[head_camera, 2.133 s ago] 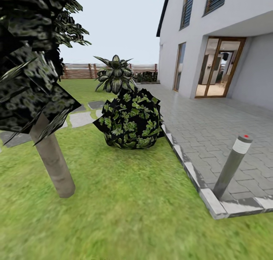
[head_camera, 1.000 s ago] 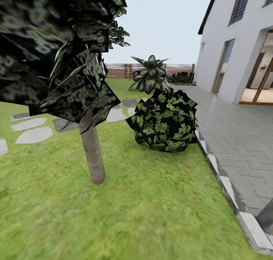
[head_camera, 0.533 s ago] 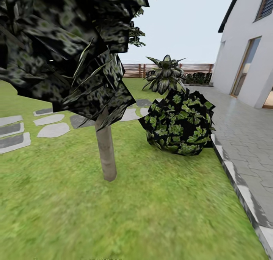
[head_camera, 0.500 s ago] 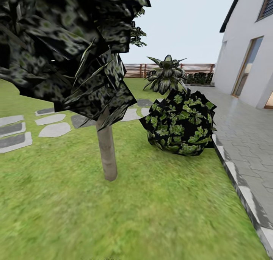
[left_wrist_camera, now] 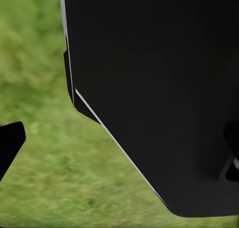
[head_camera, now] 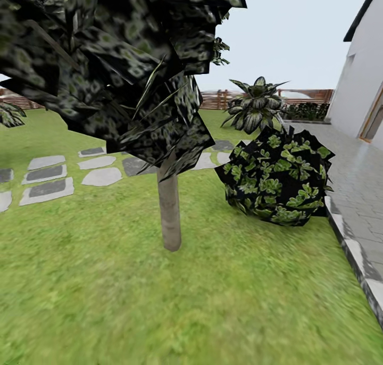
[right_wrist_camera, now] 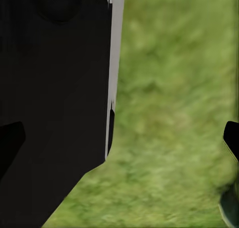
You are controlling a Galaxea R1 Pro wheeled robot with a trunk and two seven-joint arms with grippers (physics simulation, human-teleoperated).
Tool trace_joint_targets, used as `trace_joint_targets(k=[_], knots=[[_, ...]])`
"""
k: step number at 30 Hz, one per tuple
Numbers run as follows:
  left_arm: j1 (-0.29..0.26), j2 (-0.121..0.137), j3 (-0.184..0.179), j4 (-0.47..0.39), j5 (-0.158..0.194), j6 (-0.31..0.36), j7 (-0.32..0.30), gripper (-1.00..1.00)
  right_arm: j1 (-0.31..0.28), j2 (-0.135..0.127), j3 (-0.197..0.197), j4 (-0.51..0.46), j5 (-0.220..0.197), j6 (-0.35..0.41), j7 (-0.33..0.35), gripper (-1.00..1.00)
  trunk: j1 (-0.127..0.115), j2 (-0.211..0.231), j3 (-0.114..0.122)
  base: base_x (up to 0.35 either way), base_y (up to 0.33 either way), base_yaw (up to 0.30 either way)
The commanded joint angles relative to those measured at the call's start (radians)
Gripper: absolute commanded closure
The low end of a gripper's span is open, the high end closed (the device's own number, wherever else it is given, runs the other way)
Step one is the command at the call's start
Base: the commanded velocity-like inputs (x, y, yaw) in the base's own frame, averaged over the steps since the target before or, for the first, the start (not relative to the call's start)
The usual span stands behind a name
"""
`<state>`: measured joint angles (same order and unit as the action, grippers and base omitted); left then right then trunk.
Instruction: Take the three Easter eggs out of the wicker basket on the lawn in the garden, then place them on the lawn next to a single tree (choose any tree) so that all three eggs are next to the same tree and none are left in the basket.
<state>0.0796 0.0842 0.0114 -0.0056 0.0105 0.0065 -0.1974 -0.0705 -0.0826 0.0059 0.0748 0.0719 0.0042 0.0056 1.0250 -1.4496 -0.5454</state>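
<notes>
A tree with a plain grey-brown trunk (head_camera: 169, 210) and a dark blocky crown (head_camera: 117, 61) stands on the lawn (head_camera: 159, 306) just ahead in the head view. The three Easter eggs and the wicker basket are out of view. In the left wrist view my left gripper (left_wrist_camera: 119, 150) is open, its black fingertips (left_wrist_camera: 10, 143) wide apart over grass and a black part of my own body (left_wrist_camera: 159, 88). In the right wrist view my right gripper (right_wrist_camera: 119, 148) is open too, with nothing between its fingertips (right_wrist_camera: 231, 138).
A round leafy bush (head_camera: 276, 179) sits right of the tree, with a spiky agave (head_camera: 255, 107) behind it. Grey stepping stones (head_camera: 48, 187) cross the grass at left. A stone curb (head_camera: 356, 258) and paved terrace run along the right, by the house wall (head_camera: 361, 88).
The whole head view has swung left, so the camera moved: the tree and bush now sit further right in the picture, and the bollard and house door have left it.
</notes>
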Motion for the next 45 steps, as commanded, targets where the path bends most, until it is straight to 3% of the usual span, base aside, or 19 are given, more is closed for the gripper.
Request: trace_joint_targets(k=[1, 45], knots=[[0.0, 0.0, 0.001, -0.001, 0.001, 0.0, -0.004, -1.0, -0.001, 0.0, 0.0, 0.002, 0.008, 0.0, 0.001, -1.0, 0.0, 0.0, -0.001, 0.0, 0.0, 0.257], [0.0, 0.0, 0.0, -0.001, 0.002, -0.001, -0.005, -1.0, -0.002, 0.008, -0.001, 0.014, 0.006, 0.012, 0.001, -1.0, 0.0, 0.0, -0.001, 0.0, 0.0, 0.277]])
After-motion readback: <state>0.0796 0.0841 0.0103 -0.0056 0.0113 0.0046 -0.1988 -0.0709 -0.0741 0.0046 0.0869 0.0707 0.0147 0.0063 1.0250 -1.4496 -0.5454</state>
